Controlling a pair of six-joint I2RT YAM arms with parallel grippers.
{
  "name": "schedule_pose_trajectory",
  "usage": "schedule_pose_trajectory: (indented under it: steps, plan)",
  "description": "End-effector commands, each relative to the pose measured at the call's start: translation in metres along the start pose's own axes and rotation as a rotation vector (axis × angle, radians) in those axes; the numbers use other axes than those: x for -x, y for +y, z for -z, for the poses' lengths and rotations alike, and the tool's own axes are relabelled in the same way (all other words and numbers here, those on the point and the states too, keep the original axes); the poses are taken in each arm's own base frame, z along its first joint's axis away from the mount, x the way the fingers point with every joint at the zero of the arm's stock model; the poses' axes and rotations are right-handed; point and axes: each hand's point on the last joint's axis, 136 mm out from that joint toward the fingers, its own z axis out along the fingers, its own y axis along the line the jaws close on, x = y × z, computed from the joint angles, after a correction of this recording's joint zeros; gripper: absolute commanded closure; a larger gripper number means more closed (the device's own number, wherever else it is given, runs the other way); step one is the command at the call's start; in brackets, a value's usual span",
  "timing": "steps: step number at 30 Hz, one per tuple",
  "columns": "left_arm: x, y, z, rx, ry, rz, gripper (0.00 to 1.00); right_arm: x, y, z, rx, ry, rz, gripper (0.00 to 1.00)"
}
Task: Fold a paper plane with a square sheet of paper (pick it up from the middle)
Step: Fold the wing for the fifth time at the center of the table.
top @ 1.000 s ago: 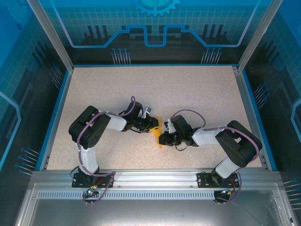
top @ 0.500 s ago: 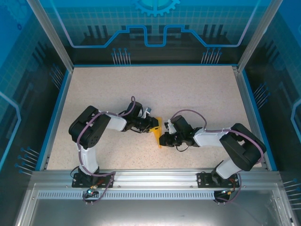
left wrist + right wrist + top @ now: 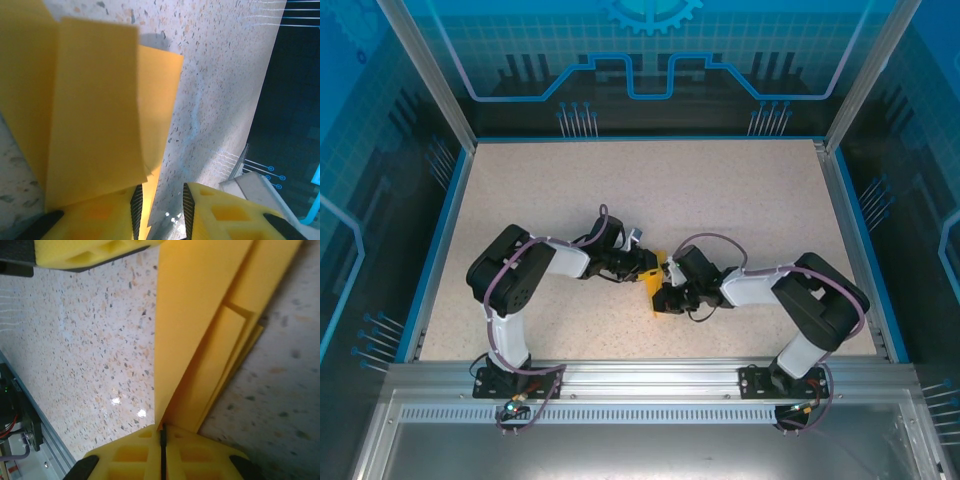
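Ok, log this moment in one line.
step: folding | paper: creased, layered | left pincer: open, paper edge in the gap | right pincer: shut on paper

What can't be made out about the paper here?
- Top view: paper too small, partly hidden by the left hand and right hand; folds unreadable.
- Left wrist view: its top and left cut off by the frame.
- Right wrist view: its far end cut off by the top edge.

From above, the paper plane (image 3: 652, 290) is largely covered by the left pincer (image 3: 648, 268) and right pincer (image 3: 661, 300) (its folds cannot be made out); in both wrist views it is cropped.
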Motion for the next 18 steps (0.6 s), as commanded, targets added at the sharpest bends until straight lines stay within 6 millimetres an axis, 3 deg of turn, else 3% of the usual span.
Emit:
schedule_pose_trajectory:
  steps: [1,5,11,18]
  plan:
    - [-0.010,0.018,-0.006,0.054,0.044,0.033,0.69,-0.029,-0.029,-0.010,-0.114,0.090,-0.059,0.92]
    - [-0.011,0.021,-0.006,0.065,0.044,0.036,0.69,-0.027,-0.030,-0.005,-0.120,0.064,-0.082,0.91]
    - [-0.011,0.023,-0.007,0.072,0.049,0.041,0.70,-0.018,-0.010,0.003,-0.055,0.026,-0.072,0.86]
    - [-0.010,0.024,-0.009,0.072,0.057,0.045,0.70,-0.018,-0.003,0.007,-0.025,0.026,-0.074,0.85]
